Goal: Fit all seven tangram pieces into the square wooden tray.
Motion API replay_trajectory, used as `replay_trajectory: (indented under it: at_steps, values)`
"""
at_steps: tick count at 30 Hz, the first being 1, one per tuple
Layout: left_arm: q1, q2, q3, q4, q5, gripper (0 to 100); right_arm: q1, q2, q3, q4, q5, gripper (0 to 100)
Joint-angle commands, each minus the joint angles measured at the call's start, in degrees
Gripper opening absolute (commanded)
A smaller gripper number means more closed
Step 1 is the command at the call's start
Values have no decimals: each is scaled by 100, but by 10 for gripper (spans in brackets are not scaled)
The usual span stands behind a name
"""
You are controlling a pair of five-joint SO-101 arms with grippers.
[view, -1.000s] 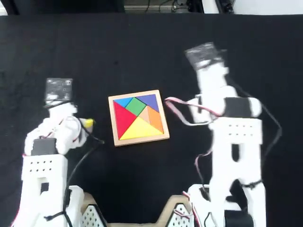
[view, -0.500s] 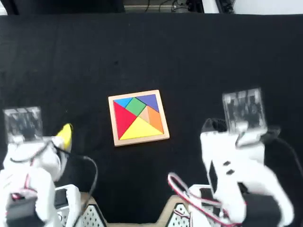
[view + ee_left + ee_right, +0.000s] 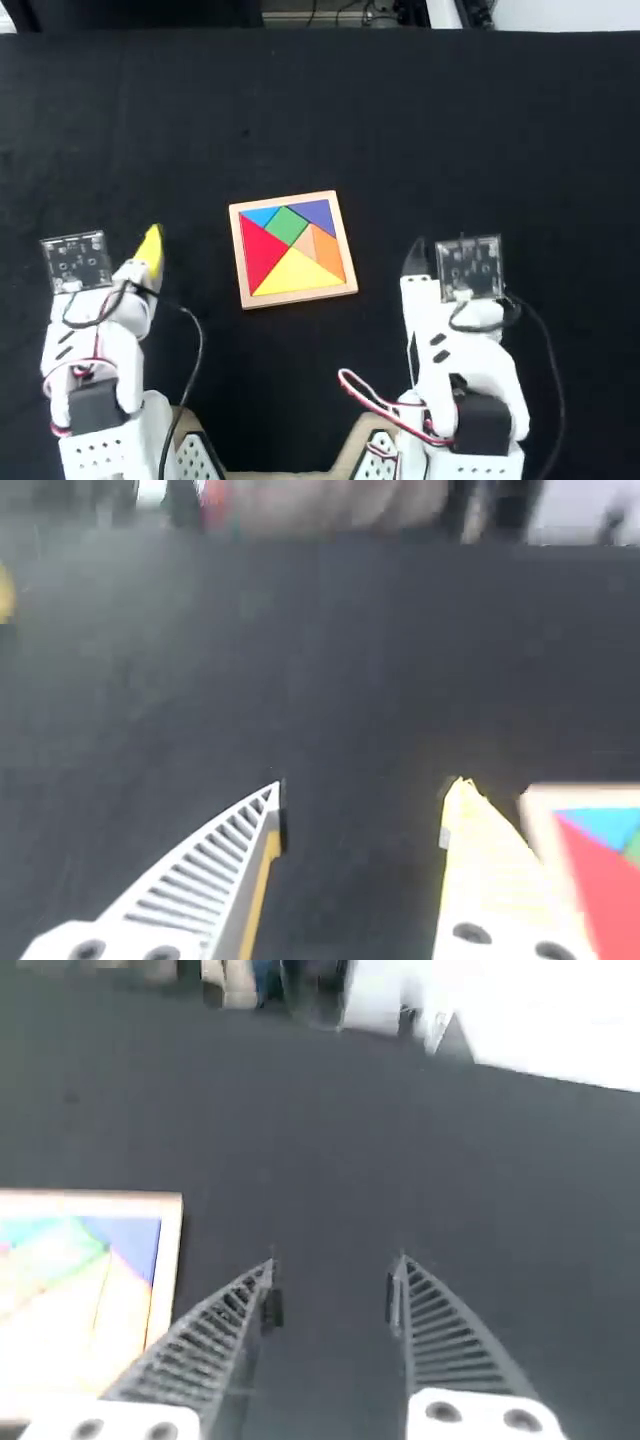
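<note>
With all 7 pieces (image 3: 265, 252) seated in the tray (image 3: 300, 297) mid-bench (image 3: 450, 120), your left hand (image 3: 365, 788) and right hand (image 3: 334, 1263) flank it, both wide and empty, so a careless sweep could knock pieces loose.

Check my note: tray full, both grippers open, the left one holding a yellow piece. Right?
No. The left gripper is open but empty, as the left wrist view shows; the yellow is its own finger. The tray is full and the right gripper is open.

Lit evenly and brightly, matte black table (image 3: 480, 130) dull and dark — background beyond its far edge blown out white.
</note>
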Motion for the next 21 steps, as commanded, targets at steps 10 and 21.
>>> replay_trajectory:
  at_steps: [10, 21]
  values:
    - [286, 88, 1253, 765, 97, 257, 484, -541, 2053, 53, -18, 196]
    - [171, -334, 1226, 2637, 273, 256, 255, -532, 2229, 1319, -211, 49]
